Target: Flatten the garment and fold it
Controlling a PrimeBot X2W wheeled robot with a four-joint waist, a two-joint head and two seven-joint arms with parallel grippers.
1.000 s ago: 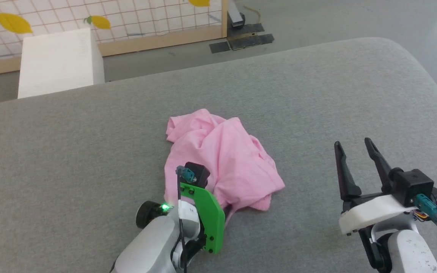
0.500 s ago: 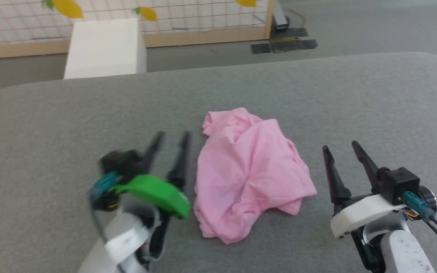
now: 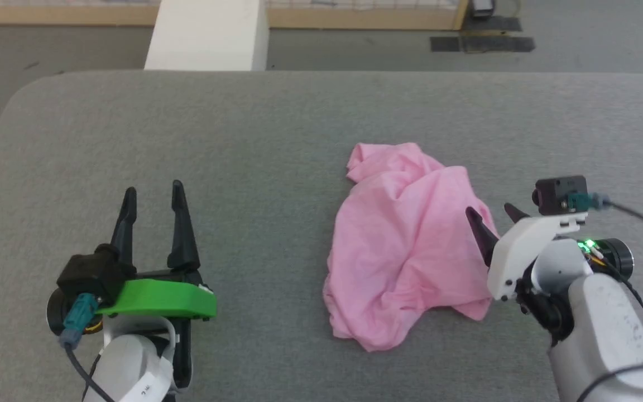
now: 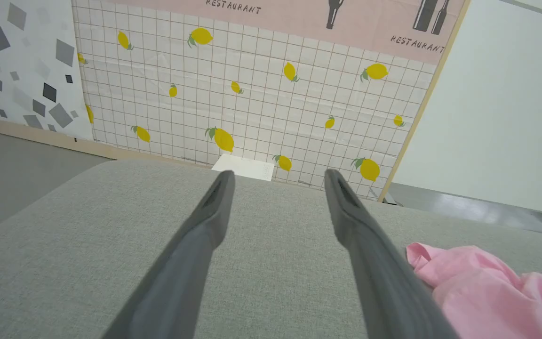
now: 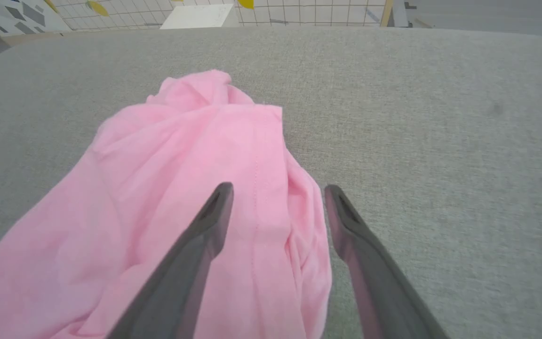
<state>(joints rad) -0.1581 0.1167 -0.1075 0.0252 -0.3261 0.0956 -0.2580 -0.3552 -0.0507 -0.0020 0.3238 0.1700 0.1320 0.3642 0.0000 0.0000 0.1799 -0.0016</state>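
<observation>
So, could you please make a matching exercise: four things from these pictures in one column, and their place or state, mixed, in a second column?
1 garment
2 left gripper
3 right gripper
4 white block

a open, over bare grey table
b crumpled pink heap
c beyond the table's far edge
d open, at the garment's right side

Pairs: 1-b, 2-a, 3-d, 4-c

left gripper with fingers apart, pointing straight ahead, right gripper with fingers apart, angled inward
</observation>
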